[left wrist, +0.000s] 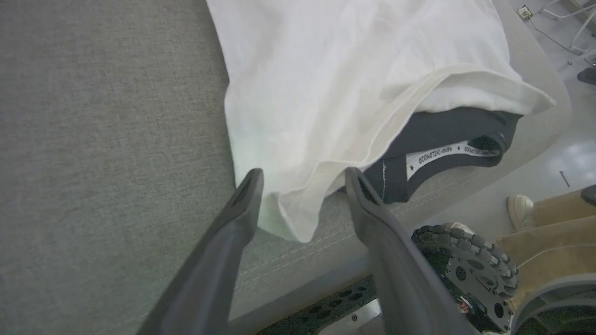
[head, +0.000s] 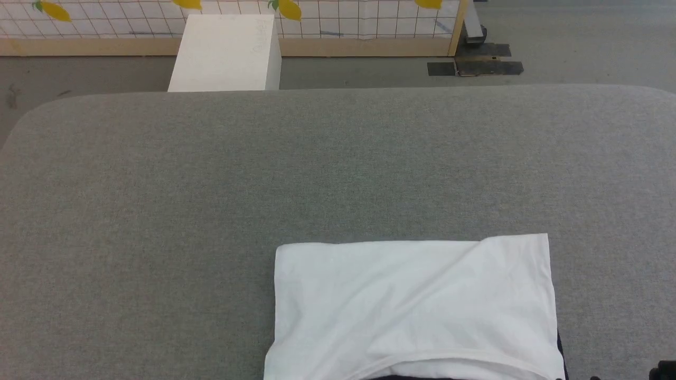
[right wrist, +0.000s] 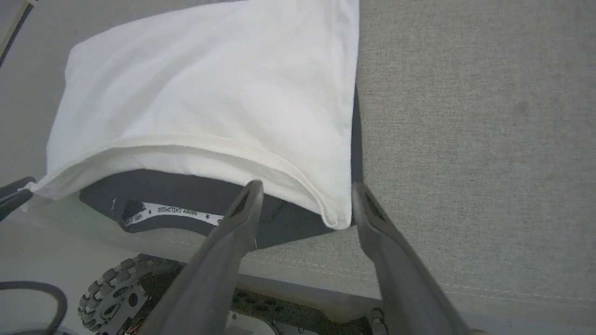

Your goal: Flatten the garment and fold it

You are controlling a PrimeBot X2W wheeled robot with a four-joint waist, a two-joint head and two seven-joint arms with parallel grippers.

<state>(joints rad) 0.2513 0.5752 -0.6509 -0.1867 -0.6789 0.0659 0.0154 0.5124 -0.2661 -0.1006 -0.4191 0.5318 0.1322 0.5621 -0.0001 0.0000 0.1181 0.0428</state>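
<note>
The garment (head: 412, 306) lies folded into a white rectangle at the near edge of the grey table (head: 211, 184). Its black neck part with a printed white label (left wrist: 447, 156) peeks out from under the top white layer. My left gripper (left wrist: 303, 179) is open, its two dark fingers (left wrist: 242, 209) standing either side of one loose white corner (left wrist: 293, 218) without pinching it. My right gripper (right wrist: 306, 190) is open too, with the other near corner (right wrist: 337, 216) lying between its fingers (right wrist: 372, 218). The same black part and label (right wrist: 181, 211) show in the right wrist view.
A white box (head: 227, 53) stands on the floor past the table's far edge, before a gridded wall panel. Dark plates (head: 475, 63) lie on the floor at the back right. Below the near edge are my base's wheel (left wrist: 465, 265) and a person's shoe and tan trouser leg (left wrist: 549, 218).
</note>
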